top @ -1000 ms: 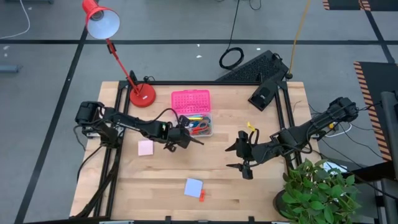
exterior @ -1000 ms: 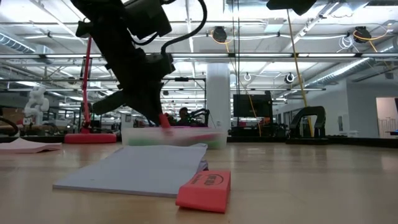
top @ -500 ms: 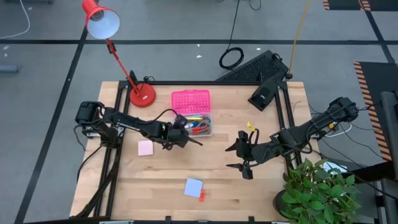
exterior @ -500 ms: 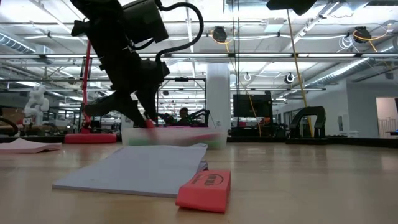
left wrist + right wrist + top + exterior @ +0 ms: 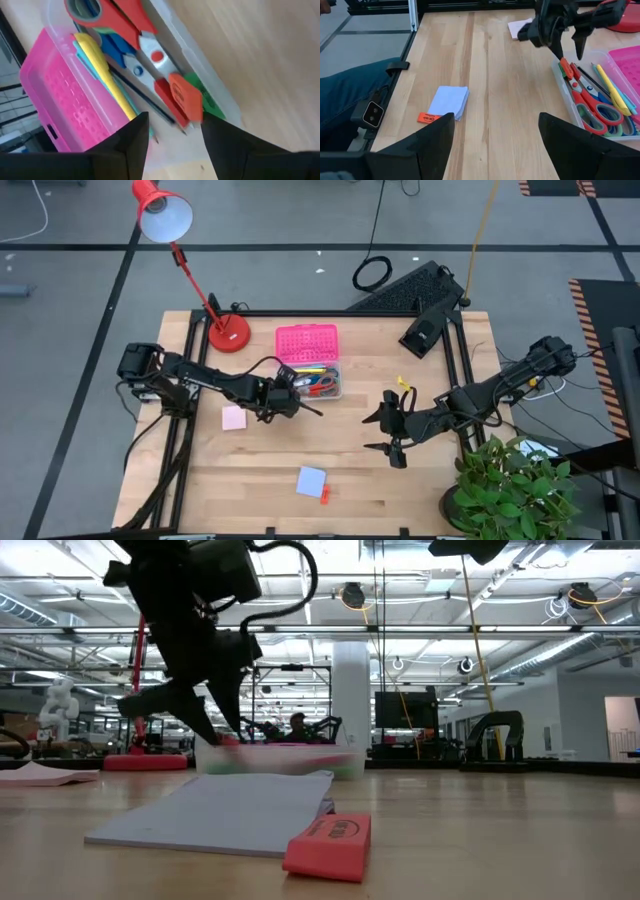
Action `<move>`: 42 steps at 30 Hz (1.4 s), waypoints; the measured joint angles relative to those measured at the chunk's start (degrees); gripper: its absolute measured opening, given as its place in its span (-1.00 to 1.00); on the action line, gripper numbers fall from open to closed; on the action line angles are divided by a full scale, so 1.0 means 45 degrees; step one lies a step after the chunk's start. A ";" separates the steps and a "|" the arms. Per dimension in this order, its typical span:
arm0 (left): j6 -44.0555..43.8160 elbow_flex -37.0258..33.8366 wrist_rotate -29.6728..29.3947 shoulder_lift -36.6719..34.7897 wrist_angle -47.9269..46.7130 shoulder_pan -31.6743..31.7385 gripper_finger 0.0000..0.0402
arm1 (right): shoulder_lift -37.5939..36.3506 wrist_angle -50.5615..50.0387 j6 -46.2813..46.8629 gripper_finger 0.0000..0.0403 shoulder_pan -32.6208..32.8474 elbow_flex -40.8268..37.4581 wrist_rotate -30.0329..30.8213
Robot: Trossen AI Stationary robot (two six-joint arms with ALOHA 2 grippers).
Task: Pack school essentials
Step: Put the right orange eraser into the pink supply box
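1. Wooden bench (image 5: 420, 480) carries everything, with a red desk lamp (image 5: 228, 332) at its back left corner.
2. Clear box (image 5: 322, 383) with pink lid (image 5: 307, 342) sits mid-back; scissors (image 5: 587, 102), pencils (image 5: 107, 75) and a red eraser (image 5: 186, 98) lie inside.
3. Left gripper (image 5: 303, 405), fingers spread and empty, hovers over the end of the box.
4. Right gripper (image 5: 380, 432), also open, waits right of centre.
5. Blue note pad (image 5: 311, 480) and another red eraser (image 5: 325, 493), touching, near the front edge; pink note pad (image 5: 234, 417) towards the left.
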 joint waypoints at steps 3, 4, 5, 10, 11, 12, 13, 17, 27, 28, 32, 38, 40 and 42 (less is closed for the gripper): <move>-0.0201 -0.0005 0.0042 -0.0486 -0.0023 -0.0004 -0.08 | 0.0003 0.0001 -0.0016 0.40 0.0002 0.0000 0.0000; -0.0336 -0.0005 0.0045 -0.0676 -0.0047 0.0000 -0.08 | 0.0005 0.0000 -0.0039 0.40 0.0002 0.0000 0.0000; -0.0447 -0.0005 0.0050 -0.0867 -0.0056 0.0000 -0.08 | 0.0005 0.0000 -0.0041 0.40 0.0000 0.0000 0.0000; -0.1904 0.0000 0.0831 -0.1887 0.0187 0.0003 -0.08 | 0.0005 0.0005 -0.0049 0.40 -0.0002 0.0000 0.0000; -0.2339 0.0000 0.1018 -0.2017 0.0205 0.0034 -0.08 | 0.0005 0.0000 -0.0049 0.40 0.0002 0.0000 0.0000; -0.2808 0.0000 0.1195 -0.2109 0.0158 0.0044 -0.08 | 0.0005 0.0000 -0.0049 0.40 -0.0002 0.0000 0.0000; -0.3306 0.0000 0.1383 -0.2144 0.0189 0.0049 -0.08 | 0.0005 0.0001 -0.0049 0.40 0.0001 0.0000 0.0000; -0.5321 0.0000 0.2241 -0.1958 0.0546 0.0112 -0.08 | 0.0005 0.0002 -0.0049 0.40 0.0002 0.0000 0.0000; -0.7125 -0.0005 0.1640 -0.0508 0.1125 0.0257 -0.12 | 0.0005 -0.0028 -0.0080 0.40 -0.0002 0.0000 -0.0005; -0.7148 -0.0005 0.1418 -0.0434 0.1034 0.0257 -0.16 | 0.0005 -0.0030 -0.0102 0.40 0.0002 0.0000 -0.0005; -0.7165 -0.0010 0.0961 -0.0337 0.1034 0.0332 -0.39 | 0.0005 -0.0028 -0.0191 0.40 0.0002 0.0000 -0.0005; -0.7441 -0.0010 0.1465 -0.0334 0.0411 0.0539 -0.70 | 0.0005 -0.0024 -0.0194 0.40 0.0002 0.0000 -0.0005; -0.7495 -0.0010 0.1690 -0.0334 0.0447 0.0616 -0.78 | 0.0005 -0.0024 -0.0194 0.40 -0.0002 0.0000 -0.0005; -0.7489 -0.0010 0.1789 -0.0334 0.0446 0.0656 -0.84 | 0.0005 -0.0024 -0.0194 0.40 -0.0002 0.0000 -0.0005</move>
